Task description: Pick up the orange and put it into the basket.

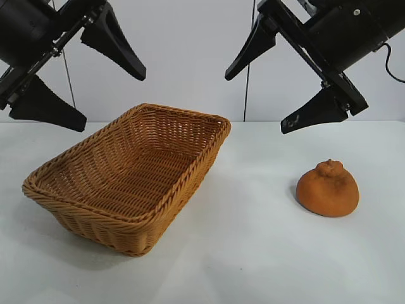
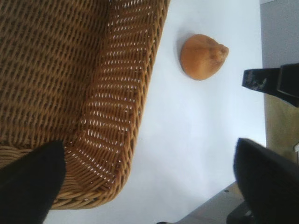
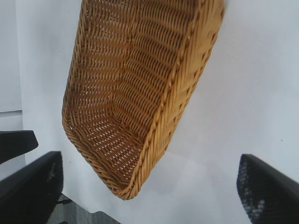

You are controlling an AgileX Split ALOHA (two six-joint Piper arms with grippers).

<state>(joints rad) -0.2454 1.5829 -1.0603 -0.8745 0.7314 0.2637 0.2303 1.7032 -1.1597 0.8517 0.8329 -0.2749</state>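
White tabletop (image 1: 253, 253). Basket (image 1: 183, 190) empty, left of centre, long axis running diagonally away from the exterior camera, ready to receive. Left gripper (image 1: 79, 76) and right gripper (image 1: 269, 95) raised, jaws spread, holding nothing. Orange (image 1: 328, 189) on tabletop, right of basket, well apart, knob up; probably right arm's pick.

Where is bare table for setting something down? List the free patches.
Free: the white table between the basket and the orange, the whole front strip, and behind the orange. Left of the basket there is only a narrow margin. Both end effectors, left and right, hang open above.
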